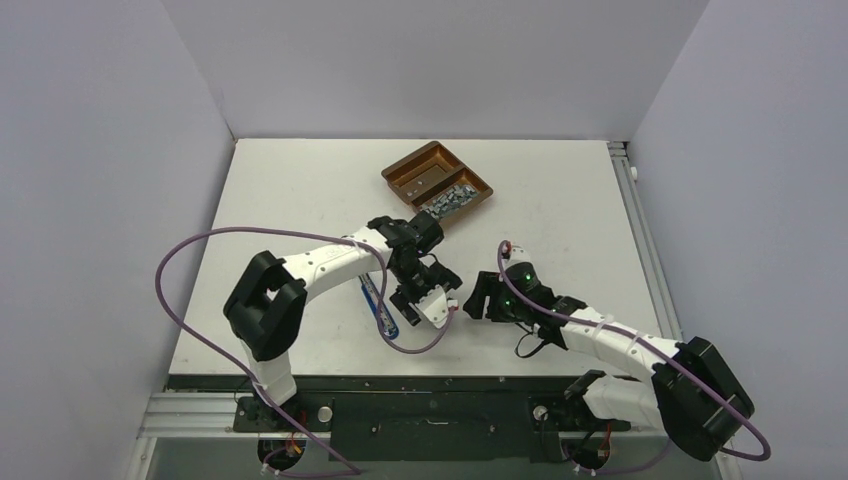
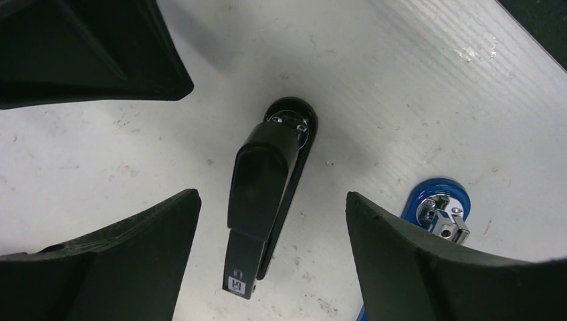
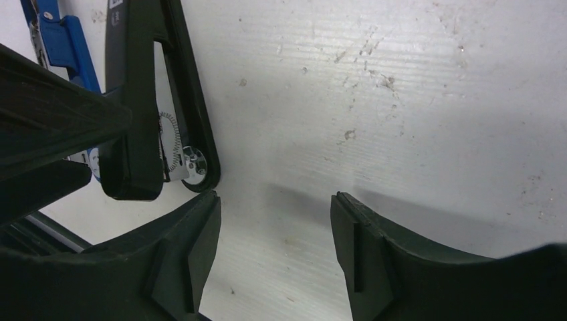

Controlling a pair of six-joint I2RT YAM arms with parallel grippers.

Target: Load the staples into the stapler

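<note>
Left arm point(image 1: 320, 262) and right arm point(image 1: 610, 340) reach inward from their bases, elbows bent, wrists nearly meeting mid-table. The left fingers point(image 2: 134, 254) point steeply down, spread wide and clamped on nothing. Just beside them, the right fingers point(image 3: 180, 261) sit low, also parted, with nothing gripped between them.
</note>
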